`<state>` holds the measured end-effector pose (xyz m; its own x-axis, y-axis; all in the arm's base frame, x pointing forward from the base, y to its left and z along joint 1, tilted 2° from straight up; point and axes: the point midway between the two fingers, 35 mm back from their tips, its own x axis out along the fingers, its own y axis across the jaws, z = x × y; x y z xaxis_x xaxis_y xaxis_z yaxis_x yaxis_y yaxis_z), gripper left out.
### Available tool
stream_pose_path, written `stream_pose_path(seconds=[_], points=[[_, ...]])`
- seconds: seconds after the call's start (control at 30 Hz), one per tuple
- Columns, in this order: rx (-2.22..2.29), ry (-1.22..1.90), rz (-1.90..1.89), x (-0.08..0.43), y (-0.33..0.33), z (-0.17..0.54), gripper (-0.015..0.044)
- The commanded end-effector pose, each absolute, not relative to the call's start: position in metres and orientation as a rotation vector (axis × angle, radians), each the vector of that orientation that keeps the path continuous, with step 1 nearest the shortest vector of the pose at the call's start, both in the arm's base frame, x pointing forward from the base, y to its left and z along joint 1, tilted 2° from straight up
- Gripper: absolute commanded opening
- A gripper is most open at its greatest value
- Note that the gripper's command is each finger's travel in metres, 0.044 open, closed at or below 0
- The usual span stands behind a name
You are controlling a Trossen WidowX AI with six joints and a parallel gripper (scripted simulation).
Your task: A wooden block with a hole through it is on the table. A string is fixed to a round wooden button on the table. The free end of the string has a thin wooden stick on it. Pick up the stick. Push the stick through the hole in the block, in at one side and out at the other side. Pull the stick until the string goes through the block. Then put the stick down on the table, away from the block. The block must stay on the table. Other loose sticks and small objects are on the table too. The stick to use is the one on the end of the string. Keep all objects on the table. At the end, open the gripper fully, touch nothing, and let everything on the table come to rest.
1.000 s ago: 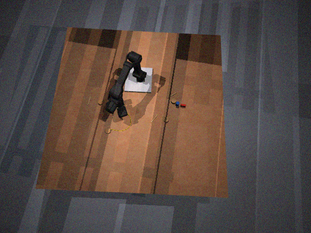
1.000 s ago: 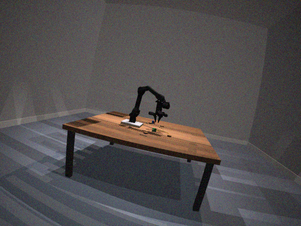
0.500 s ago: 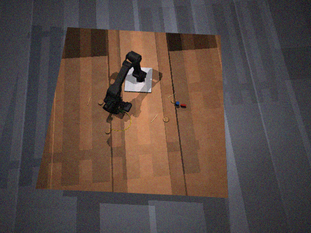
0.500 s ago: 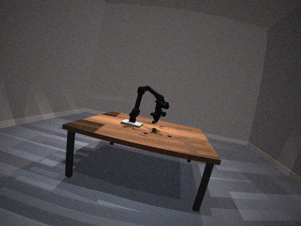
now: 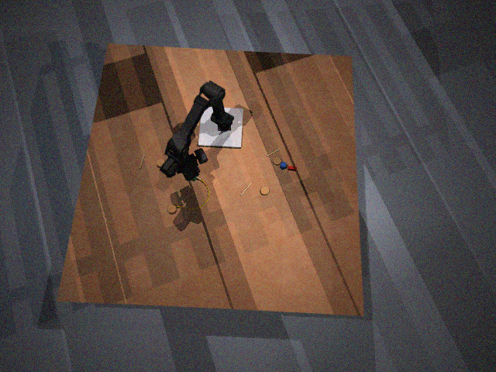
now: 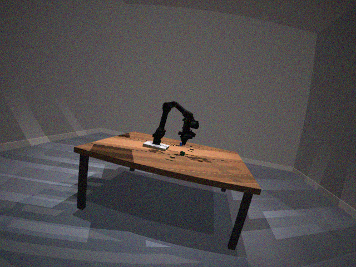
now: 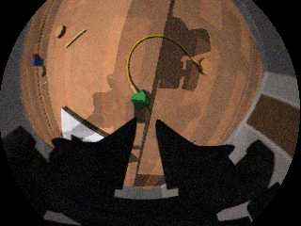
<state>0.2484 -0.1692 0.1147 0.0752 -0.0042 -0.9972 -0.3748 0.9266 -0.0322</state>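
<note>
The green block [image 5: 195,178] [image 6: 182,153] [image 7: 141,99] stands on the table. The yellow string [image 5: 208,193] [image 7: 155,36] curves from the round wooden button [image 5: 171,208] [image 6: 199,160] to the pale stick [image 7: 134,88]. One end of this stick shows at the block's string side; its rest is hidden at the block, and I cannot tell how far it sticks out on the other side. My gripper [image 6: 184,143] [image 7: 146,121] is partly open and empty, above the table. In the wrist view its fingertips are just below the block, with a gap between them. The arm hides the fingers in the top view.
Loose sticks [image 5: 246,189] [image 5: 273,152] [image 7: 76,39] and wooden discs [image 5: 264,190] [image 5: 277,160] lie to the right, with a blue ball [image 5: 284,165] and a red piece [image 5: 291,168]. Another stick [image 5: 142,161] lies left. The white base plate [image 5: 204,140] [image 7: 71,127] is behind.
</note>
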Motion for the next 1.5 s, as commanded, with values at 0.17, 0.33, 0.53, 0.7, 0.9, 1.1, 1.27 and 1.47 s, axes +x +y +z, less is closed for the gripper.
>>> stream_pose_path(seconds=[0.17,0.33,0.53,0.7,0.9,1.1,1.27,1.47], points=[[-0.844,1.371,0.788,0.239,-0.179,0.113,0.0122],[-0.844,1.371,0.788,0.239,-0.179,0.113,0.0122],[-0.844,1.371,0.788,0.239,-0.18,0.112,0.0122],[-0.844,1.371,0.788,0.24,-0.18,0.106,0.0122],[-0.844,1.371,0.788,0.241,-0.181,0.096,0.0122],[-0.844,1.371,0.788,0.242,-0.181,0.086,0.0122],[-0.844,1.371,0.788,0.243,-0.182,0.078,0.0122],[-0.844,1.371,0.788,0.244,-0.182,0.068,0.0122]])
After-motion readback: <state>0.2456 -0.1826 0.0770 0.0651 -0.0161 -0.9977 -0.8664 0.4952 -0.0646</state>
